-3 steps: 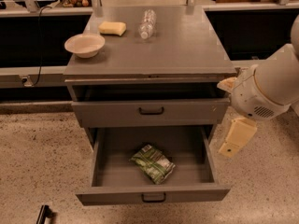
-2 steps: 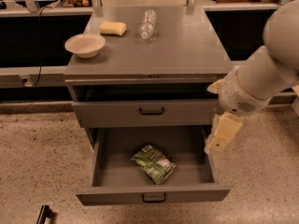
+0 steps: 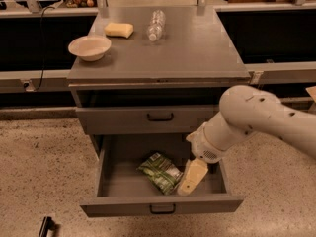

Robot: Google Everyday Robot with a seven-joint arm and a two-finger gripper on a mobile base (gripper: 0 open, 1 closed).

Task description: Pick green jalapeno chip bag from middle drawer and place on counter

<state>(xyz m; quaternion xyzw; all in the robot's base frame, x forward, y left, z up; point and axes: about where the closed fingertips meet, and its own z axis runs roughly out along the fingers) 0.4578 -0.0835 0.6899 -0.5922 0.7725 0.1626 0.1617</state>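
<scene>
The speckled beige floor (image 3: pixel 39 167) runs under a matt-grey metal cabinet, whose flat rectangular counter (image 3: pixel 197 53) fills the upper middle of the view. The robot's white, smooth, rounded arm (image 3: pixel 256 117) comes in from the right and bends down in front of the cabinet's right side, covering that end of the shut drawer (image 3: pixel 118 121) with its flat front panel and dark loop handle.

Below that, the middle drawer (image 3: pixel 123 186) stands pulled out, a wide grey box with a flat floor, low side walls and a small dark handle on its front. The arm's wrist hangs over the drawer's right rear corner.

The cream-coloured gripper (image 3: pixel 191 177) reaches down inside the drawer, just beside the right edge of the green jalapeno chip bag (image 3: pixel 159 171). It is open, but I cannot tell whether it touches the bag. The bag lies flat on the drawer floor near the middle, glossy, wrinkled, turned at an angle.

On the counter's left sits a shallow pale bowl (image 3: pixel 89 47). Behind it lies a yellow sponge block (image 3: pixel 119 29), and to the sponge's right a clear plastic bottle (image 3: pixel 156 25) lies on its side.
</scene>
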